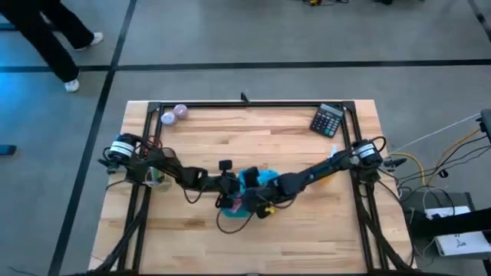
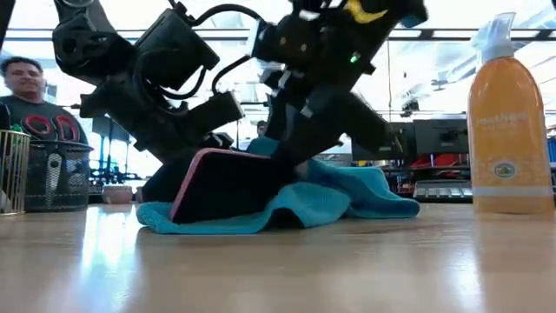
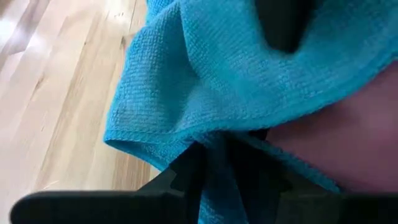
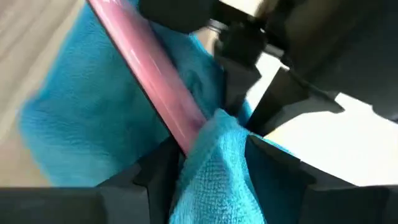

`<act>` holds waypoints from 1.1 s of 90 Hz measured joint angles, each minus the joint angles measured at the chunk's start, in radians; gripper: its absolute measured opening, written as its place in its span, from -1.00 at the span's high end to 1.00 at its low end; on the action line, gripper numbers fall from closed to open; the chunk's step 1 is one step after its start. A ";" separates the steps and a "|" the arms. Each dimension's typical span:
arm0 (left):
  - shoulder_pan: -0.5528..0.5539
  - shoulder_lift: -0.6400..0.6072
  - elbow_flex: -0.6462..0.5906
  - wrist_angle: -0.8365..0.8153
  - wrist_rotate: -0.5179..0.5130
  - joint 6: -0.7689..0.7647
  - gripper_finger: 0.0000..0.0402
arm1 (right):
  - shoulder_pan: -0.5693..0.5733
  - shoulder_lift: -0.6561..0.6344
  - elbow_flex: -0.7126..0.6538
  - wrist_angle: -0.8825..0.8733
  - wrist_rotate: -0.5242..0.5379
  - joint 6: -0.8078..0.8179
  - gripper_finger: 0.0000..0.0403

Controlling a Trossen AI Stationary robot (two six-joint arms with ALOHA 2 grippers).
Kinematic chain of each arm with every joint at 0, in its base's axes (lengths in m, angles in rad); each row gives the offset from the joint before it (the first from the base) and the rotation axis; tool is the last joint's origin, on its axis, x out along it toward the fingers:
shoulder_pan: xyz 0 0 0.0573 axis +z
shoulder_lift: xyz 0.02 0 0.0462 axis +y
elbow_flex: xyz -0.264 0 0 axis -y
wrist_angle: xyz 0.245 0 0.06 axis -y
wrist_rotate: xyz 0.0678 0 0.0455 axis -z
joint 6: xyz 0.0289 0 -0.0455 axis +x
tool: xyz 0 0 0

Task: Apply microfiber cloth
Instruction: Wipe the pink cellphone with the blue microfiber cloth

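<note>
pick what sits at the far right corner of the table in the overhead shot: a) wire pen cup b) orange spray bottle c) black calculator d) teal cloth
c, the black calculator lies by the far right corner, while the microfiber cloth sits mid-table under the arms.

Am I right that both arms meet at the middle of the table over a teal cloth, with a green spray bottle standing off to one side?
Nearly: the spray bottle is orange, not green, as the low view shows. The rest holds: both arms meet at mid-table over the teal cloth.
</note>
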 joint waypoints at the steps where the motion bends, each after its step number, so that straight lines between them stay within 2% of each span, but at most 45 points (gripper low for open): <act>1: 0.000 0.000 0.000 0.000 0.000 0.000 0.63 | -0.003 0.000 -0.001 -0.002 -0.002 0.000 0.19; 16: 0.000 0.000 0.000 -0.005 0.001 0.011 0.63 | -0.053 -0.003 -0.002 -0.013 -0.118 0.020 0.31; 29: 0.000 0.000 -0.001 -0.011 0.000 0.015 0.63 | -0.086 -0.008 0.001 -0.053 -0.241 0.040 0.51; 46: 0.000 0.000 -0.001 -0.020 0.000 0.014 0.63 | -0.087 -0.010 0.079 -0.227 -0.292 0.025 0.80; 56: 0.000 0.000 -0.001 -0.020 -0.001 0.014 0.63 | -0.091 -0.008 0.132 -0.317 -0.372 0.037 0.87; 70: -0.001 0.000 -0.001 -0.020 -0.006 0.016 0.63 | -0.112 -0.008 0.162 -0.393 -0.447 0.068 0.85; 99: -0.001 -0.002 -0.001 -0.020 -0.009 0.027 0.63 | -0.157 -0.008 0.161 -0.476 -0.430 0.139 0.61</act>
